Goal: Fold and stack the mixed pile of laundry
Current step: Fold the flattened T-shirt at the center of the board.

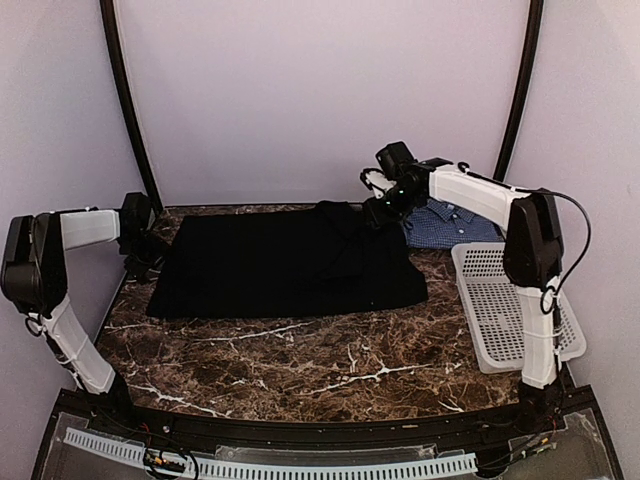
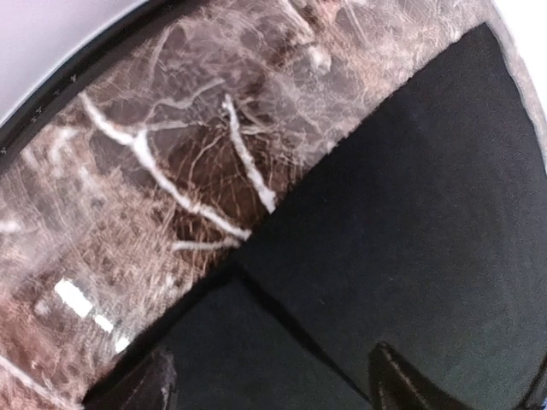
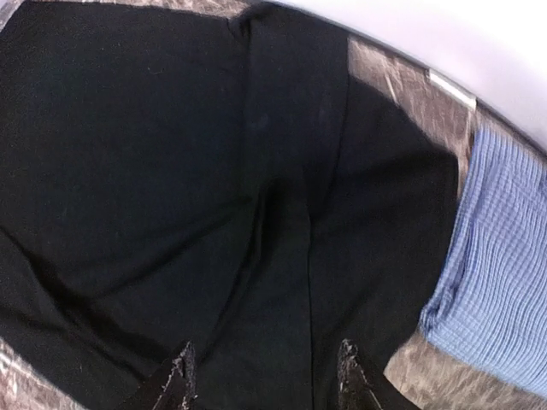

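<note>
Where the black garment [image 1: 285, 265] lies: spread flat on the marble desk [image 1: 300, 370], toward its far edge.
Checked shirt [image 1: 450, 225]: blue-and-white, folded at the far right corner, just beside the black garment and the white perforated basket [image 1: 500, 310].
Left hand [image 2: 282, 389]: fingers spread, pinching nothing, over the garment's left end by the desk's left edge.
Right hand [image 3: 265, 380]: fingers spread above a crease near the garment's far right corner.
</note>
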`<state>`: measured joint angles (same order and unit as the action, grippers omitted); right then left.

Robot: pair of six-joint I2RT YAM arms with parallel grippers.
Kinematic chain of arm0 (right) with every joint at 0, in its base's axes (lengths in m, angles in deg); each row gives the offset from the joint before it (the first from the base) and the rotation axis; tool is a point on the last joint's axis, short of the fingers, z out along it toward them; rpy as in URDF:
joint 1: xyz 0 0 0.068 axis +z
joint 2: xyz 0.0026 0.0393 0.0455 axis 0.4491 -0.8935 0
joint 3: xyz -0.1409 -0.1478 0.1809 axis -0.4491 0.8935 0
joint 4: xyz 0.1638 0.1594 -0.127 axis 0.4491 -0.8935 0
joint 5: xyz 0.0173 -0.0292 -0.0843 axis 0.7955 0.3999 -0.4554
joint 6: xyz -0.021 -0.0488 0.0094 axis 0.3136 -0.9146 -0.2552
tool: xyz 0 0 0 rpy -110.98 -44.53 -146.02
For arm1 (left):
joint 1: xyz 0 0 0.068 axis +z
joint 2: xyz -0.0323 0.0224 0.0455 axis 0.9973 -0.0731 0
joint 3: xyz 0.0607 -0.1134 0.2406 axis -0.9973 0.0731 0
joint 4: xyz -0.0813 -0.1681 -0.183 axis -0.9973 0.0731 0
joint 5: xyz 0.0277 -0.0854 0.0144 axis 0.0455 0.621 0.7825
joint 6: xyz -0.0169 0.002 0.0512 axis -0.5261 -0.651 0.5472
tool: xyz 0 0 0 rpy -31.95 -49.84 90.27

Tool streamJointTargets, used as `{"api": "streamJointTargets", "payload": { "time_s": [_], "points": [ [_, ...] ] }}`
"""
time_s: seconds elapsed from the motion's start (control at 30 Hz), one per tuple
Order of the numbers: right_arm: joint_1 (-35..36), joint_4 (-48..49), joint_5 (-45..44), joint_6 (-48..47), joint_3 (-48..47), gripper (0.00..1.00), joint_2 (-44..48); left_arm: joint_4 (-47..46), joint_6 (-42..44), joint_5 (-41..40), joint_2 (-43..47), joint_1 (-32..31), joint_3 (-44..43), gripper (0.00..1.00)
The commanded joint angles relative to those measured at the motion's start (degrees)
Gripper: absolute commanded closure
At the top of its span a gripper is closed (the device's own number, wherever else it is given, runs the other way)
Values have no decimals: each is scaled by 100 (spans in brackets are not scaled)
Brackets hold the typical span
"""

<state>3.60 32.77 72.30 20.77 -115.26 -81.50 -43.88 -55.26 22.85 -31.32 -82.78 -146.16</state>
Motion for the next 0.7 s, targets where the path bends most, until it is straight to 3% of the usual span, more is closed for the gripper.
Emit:
{"api": "streamJointTargets", "payload": {
  "time_s": [0.0,0.1,0.23,0.67],
  "points": [
    [-319,227,902,440,1539,48,1353,198,950,252,991,32,351,19],
    [-330,301,1197,548,2488,49,1904,-290,1252,1270,1512,21,913,10],
    [-351,453,1200,714,3362,51,2226,-659,1432,1954,2070,-80,1529,7],
    [-453,725,1062,751,3858,57,1412,-1064,916,2198,1362,-213,1841,8]
  ]
}}
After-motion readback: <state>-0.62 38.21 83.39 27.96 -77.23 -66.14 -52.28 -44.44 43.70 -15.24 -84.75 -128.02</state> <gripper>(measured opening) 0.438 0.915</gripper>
